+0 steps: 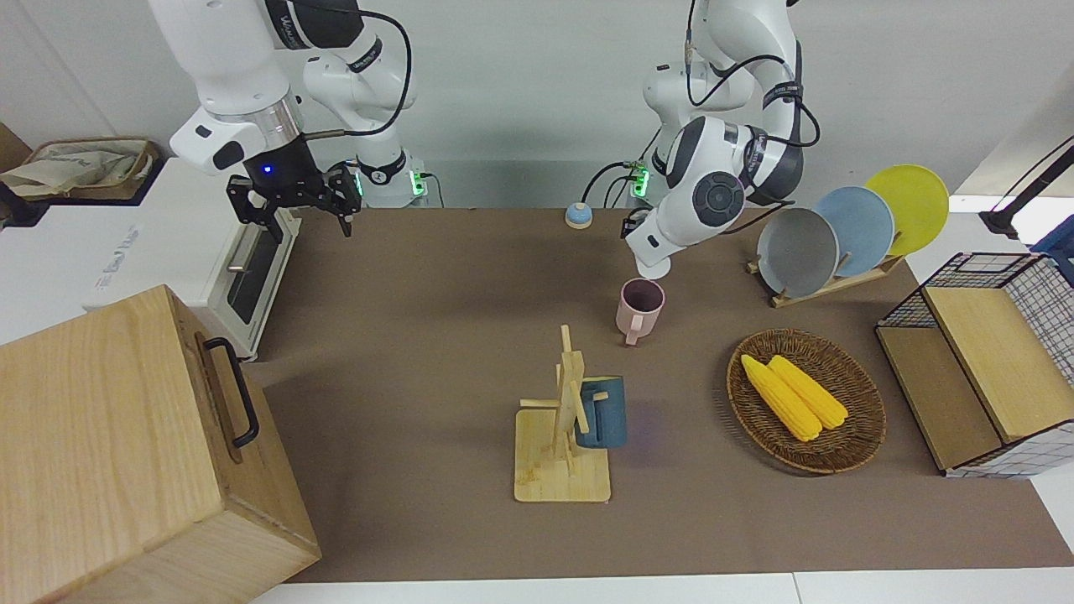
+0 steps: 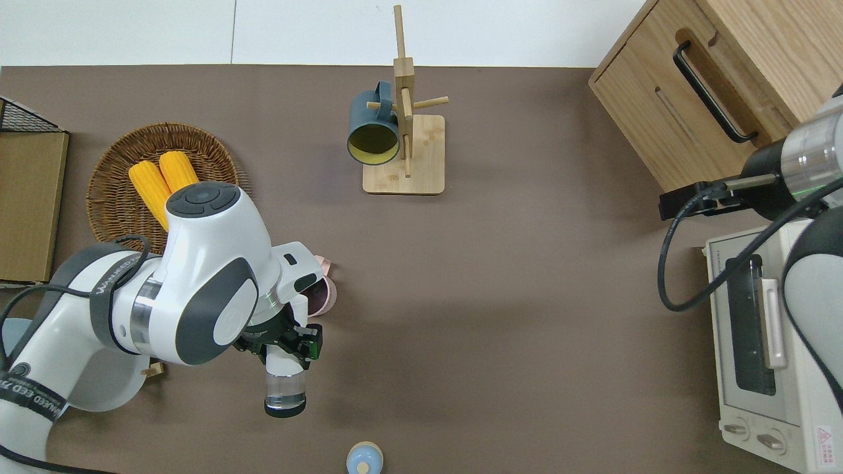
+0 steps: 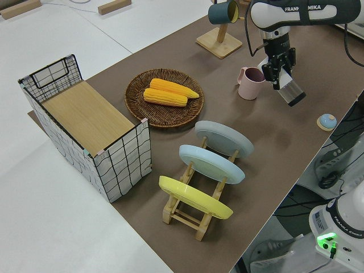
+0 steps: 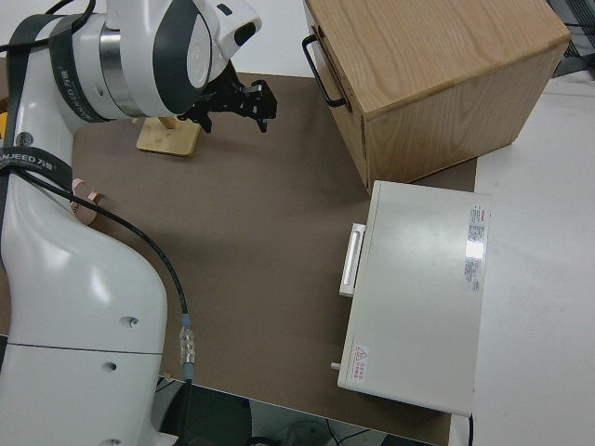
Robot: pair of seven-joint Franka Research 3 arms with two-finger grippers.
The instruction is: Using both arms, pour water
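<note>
The left gripper (image 2: 288, 347) is clamping a tilted white-and-clear container (image 2: 285, 390) at the pink mug's (image 2: 321, 294) six o'clock overhead. The right gripper (image 1: 295, 204) is parked, its fingers apart.

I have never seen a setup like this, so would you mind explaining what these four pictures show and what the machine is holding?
Two white robot arms work at a brown table, photographed from the front, overhead and both sides. The left pincer holds a white-and-clear container, tipped on its side, next to a pink mug. The right pincer hangs open and empty near a white toaster oven. Also there: a blue mug on a wooden stand, corn in a wicker basket, three plates in a rack, and a wooden box.
</note>
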